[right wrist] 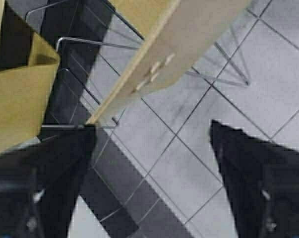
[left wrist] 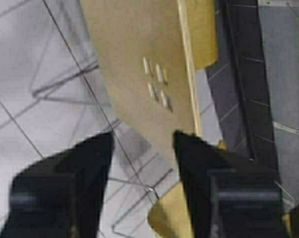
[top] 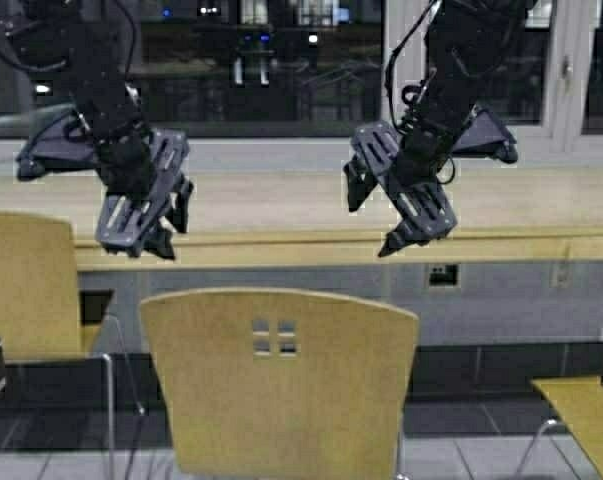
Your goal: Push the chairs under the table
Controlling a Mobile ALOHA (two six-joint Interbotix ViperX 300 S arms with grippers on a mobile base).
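Note:
The table (top: pixel 281 205) is a long pale wooden counter running across the high view. A mustard chair (top: pixel 281 385) with four small cut-outs stands in front of it at the centre, its backrest below and between my grippers. A second chair (top: pixel 26 285) stands at the left, and the seat of a third (top: pixel 586 410) shows at the right. My left gripper (top: pixel 166 225) hangs open above the centre chair's left side, touching nothing. My right gripper (top: pixel 376 220) hangs open above its right side. Each wrist view looks down on the backrest (left wrist: pixel 134 64) (right wrist: pixel 184 44) between open fingers (left wrist: pixel 97 153) (right wrist: pixel 80 144).
Under the table is a grey wall with a socket (top: pixel 442 275) and a dark skirting strip. The floor (right wrist: pixel 189 163) is pale grey tile. Thin chrome chair legs (left wrist: pixel 65 89) stand on it. A dark window (top: pixel 261 60) runs behind the table.

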